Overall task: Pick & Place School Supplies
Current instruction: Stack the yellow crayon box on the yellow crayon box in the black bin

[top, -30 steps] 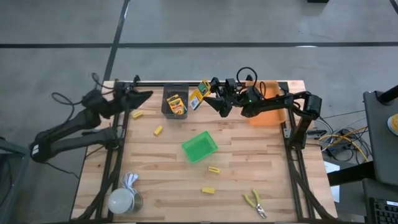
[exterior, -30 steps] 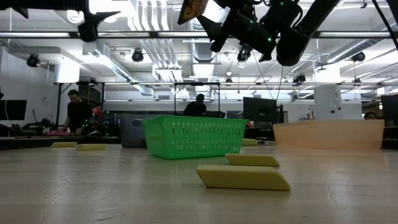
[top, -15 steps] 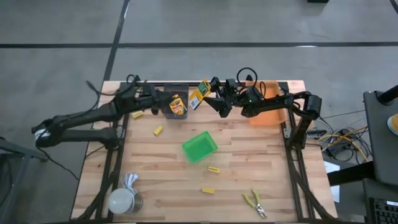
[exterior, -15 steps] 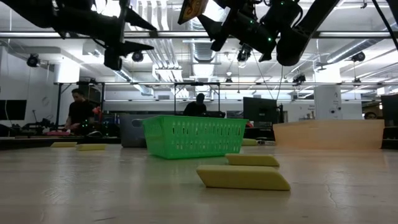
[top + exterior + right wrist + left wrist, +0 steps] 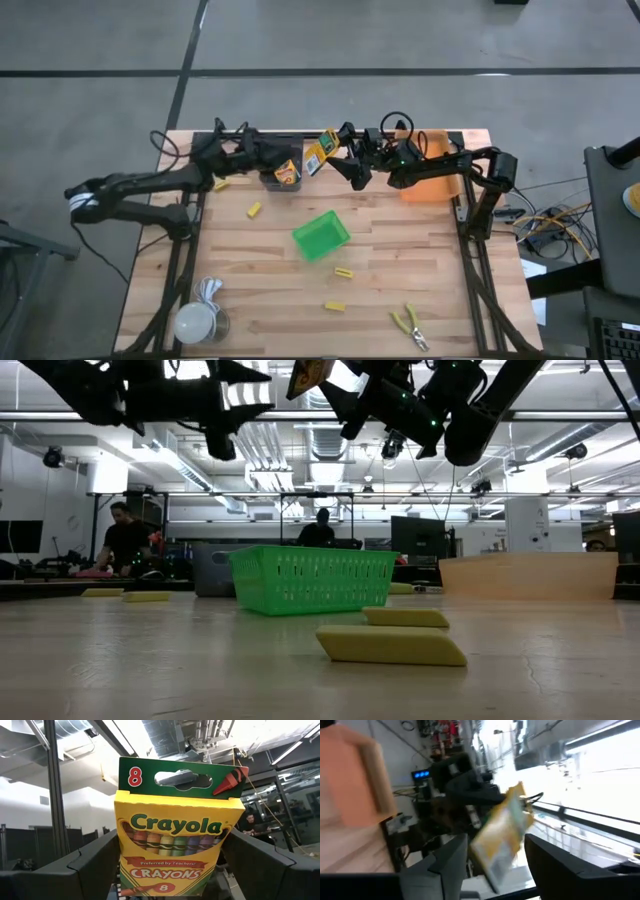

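Two dark arms meet over the far edge of the wooden tabletop (image 5: 270, 300). The right claw (image 5: 331, 150) pinches a yellow-and-green crayon box (image 5: 319, 152) (image 5: 177, 835) in the air — just beside the grey bin (image 5: 281, 167), where a second crayon box (image 5: 285, 170) lies. The left claw (image 5: 285, 153) hovers above that bin, fingers spread, pointing at the held box. Small yellow rectangular blocks (image 5: 343, 272) and yellow-handled metal pliers (image 5: 409, 327) lie scattered on the tabletop around the green mesh basket (image 5: 321, 236).
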You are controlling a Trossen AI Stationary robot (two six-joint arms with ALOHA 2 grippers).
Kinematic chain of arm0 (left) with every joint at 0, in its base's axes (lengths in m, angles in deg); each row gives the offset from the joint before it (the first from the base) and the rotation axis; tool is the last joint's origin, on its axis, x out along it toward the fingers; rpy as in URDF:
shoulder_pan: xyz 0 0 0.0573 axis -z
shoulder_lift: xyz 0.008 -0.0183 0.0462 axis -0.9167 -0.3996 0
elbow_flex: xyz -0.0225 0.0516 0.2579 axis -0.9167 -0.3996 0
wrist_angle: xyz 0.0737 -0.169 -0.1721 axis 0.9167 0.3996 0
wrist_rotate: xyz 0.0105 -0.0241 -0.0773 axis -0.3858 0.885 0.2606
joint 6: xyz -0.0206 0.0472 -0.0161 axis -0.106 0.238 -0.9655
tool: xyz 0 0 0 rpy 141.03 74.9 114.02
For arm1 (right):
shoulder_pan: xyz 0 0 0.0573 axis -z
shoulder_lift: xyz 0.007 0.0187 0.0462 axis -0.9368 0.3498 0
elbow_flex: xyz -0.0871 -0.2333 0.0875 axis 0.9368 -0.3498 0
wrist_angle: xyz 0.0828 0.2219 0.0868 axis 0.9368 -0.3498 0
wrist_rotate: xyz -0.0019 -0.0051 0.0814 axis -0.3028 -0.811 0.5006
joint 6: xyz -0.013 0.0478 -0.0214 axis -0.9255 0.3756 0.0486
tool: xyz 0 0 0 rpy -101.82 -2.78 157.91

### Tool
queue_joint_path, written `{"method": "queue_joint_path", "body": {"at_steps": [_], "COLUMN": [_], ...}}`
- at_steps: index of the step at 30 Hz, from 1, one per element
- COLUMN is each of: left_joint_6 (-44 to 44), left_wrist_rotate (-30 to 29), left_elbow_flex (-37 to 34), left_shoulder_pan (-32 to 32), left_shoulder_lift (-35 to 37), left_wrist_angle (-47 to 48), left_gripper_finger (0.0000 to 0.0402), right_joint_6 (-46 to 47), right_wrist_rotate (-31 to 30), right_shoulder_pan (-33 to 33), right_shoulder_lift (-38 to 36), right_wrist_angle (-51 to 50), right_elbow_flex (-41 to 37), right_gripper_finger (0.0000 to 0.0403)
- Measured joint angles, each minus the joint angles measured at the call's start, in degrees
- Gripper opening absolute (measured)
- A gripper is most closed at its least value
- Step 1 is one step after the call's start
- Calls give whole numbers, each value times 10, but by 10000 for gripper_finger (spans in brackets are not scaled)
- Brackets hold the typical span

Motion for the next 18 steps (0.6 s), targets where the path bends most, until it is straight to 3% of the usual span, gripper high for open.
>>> {"method": "queue_joint_path", "body": {"at_steps": [6, 18], "left_joint_6": [-11, -65], "left_wrist_rotate": [23, 29], "left_elbow_flex": [0, 0], "left_shoulder_pan": [0, 13], "left_shoulder_lift": [-38, -106], "left_wrist_angle": [-10, -134], "left_gripper_finger": [193, 192], "right_joint_6": [-8, -10], "right_wrist_rotate": [0, 0], "right_shoulder_pan": [0, 0], "right_shoulder_lift": [0, 0], "right_wrist_angle": [0, 0], "right_elbow_flex": [0, 0], "right_gripper_finger": [327, 327]}}
